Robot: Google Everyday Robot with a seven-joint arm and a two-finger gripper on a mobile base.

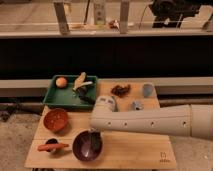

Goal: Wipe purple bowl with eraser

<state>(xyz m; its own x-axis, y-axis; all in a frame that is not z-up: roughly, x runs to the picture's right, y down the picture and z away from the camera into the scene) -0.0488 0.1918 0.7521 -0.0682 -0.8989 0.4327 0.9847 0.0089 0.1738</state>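
The purple bowl, round and glossy dark purple, sits on the wooden table near its front left. My white arm reaches in from the right across the table. Its end turns down at the bowl's far right rim, and the gripper is there, low over the bowl's inside. The eraser is hidden.
An orange-brown bowl stands left of the arm's end. A small dark cup with an orange stick is left of the purple bowl. Behind are a green tray with food, a brown snack, a blue cup and a small grey object.
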